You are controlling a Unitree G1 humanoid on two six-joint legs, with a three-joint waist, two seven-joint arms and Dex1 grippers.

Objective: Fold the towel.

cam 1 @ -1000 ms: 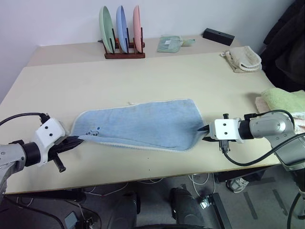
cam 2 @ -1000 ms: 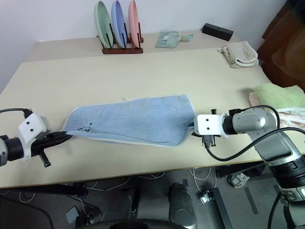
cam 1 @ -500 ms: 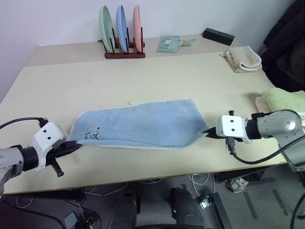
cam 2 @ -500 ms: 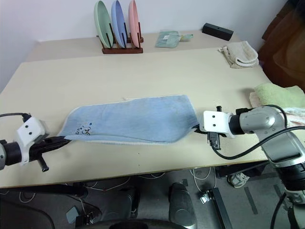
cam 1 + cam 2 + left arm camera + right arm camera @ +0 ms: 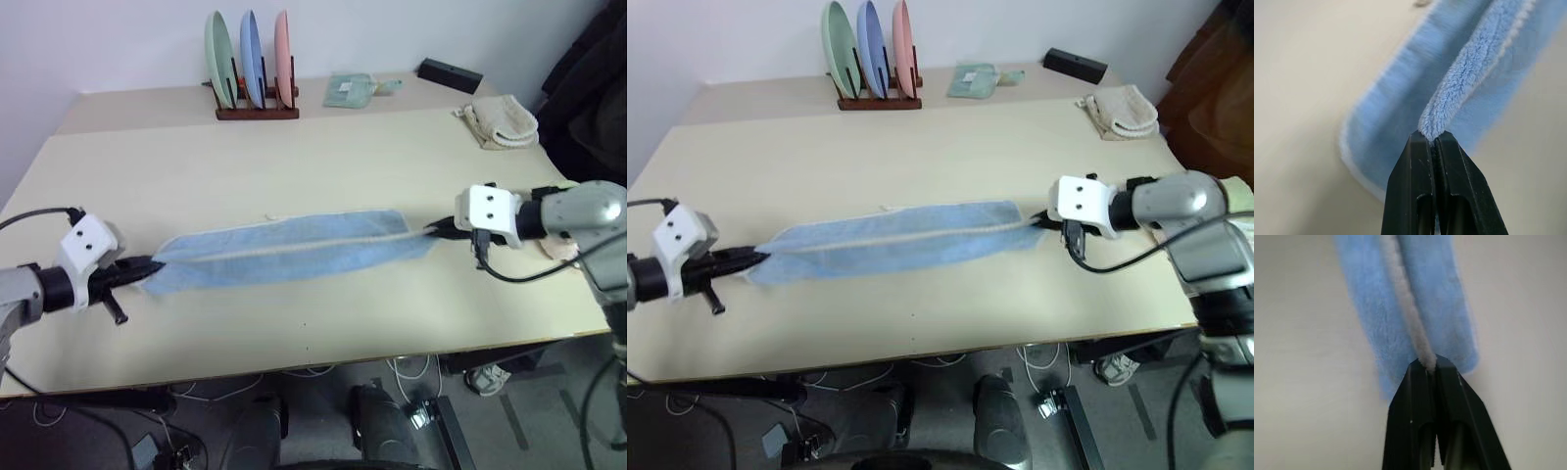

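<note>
The light blue towel is stretched into a long narrow band across the table's middle, its whitish edge trim running along the top ridge. My left gripper is shut on the towel's left end, and the left wrist view shows the black fingers pinching a doubled ridge of the towel. My right gripper is shut on the towel's right end. In the right wrist view its fingers clamp the trim edge while the towel hangs away on both sides.
A wooden rack with three upright plates stands at the far edge, a small pale green dustpan-like item and a black box beside it. A beige bunched towel lies at the far right of the table.
Both grippers have risen and moved toward the far side, pulling the towel's near edge up. The flat towel is now gathered into a taut narrow band between them.
</note>
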